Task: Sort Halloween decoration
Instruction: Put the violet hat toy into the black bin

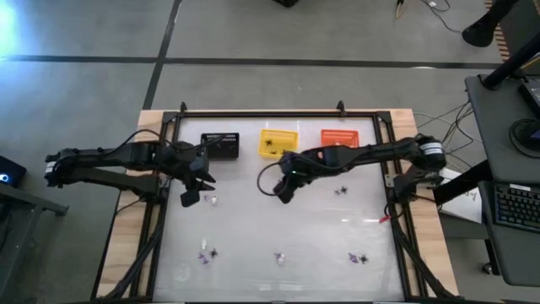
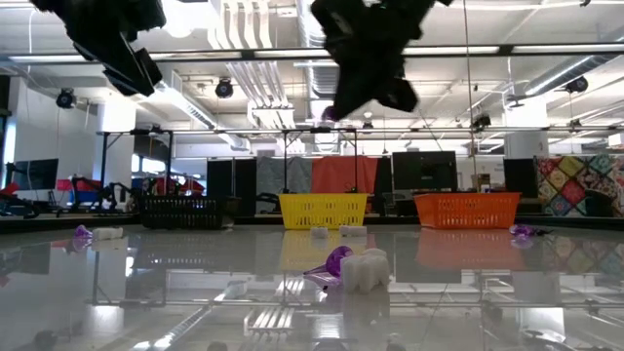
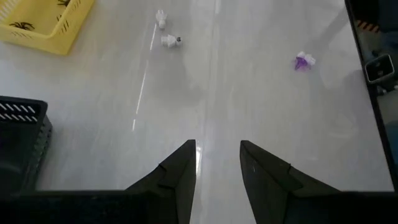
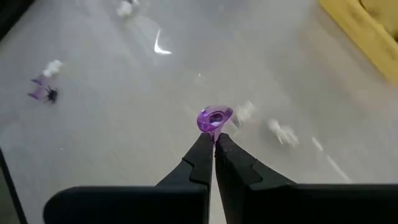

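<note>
The Halloween decoration is several tiny purple, black and white trinkets scattered on the white table, such as one beside my left gripper and others near the near edge. My right gripper is shut on a purple trinket, above the table's middle, in front of the yellow basket. My left gripper is open and empty above the table, in front of the black basket. My right gripper pinches the purple trinket by its lower stem between the two fingertips, only at their free ends. The ring-like head sticks out past the tips. The trinket is lifted clear of the table, as the low view shows.
Black, yellow and orange baskets stand in a row along the far edge; the yellow one holds black trinkets. A dark frame borders the table. A purple and white pair lies near the near edge. Bare surface lies between the arms.
</note>
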You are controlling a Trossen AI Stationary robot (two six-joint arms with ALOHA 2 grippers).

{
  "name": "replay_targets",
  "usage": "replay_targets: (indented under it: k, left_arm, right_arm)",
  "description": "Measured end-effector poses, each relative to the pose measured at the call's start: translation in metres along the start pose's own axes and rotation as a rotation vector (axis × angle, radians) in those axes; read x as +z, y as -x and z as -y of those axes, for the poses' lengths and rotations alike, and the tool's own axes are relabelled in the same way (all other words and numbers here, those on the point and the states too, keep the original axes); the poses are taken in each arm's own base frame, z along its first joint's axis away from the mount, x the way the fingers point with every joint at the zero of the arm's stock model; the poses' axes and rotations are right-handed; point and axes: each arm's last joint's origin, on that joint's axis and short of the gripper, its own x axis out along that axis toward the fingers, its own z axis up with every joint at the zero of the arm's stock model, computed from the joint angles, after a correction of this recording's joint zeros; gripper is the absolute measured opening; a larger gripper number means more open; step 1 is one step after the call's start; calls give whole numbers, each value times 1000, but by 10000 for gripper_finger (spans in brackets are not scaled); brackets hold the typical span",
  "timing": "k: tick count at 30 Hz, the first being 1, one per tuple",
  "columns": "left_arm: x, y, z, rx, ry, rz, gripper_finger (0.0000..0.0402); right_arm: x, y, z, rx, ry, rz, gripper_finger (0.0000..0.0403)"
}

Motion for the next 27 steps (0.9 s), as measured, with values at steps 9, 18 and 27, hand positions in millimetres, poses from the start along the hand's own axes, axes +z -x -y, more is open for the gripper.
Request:
replay_targets:
  k: [9, 18, 27]
  left_arm:
    - [-6, -6, -20, 64, 68, 141, 107]
    - [1, 1, -56, 230, 146, 259, 107]
    - [-8, 5, -87, 299, 242, 240, 107]
  right_arm:
    - [60, -14, -12, 25, 109, 106, 8]
    - [114, -29, -4, 68, 182, 178, 8]
    - [156, -57, 14, 116, 192, 205, 9]
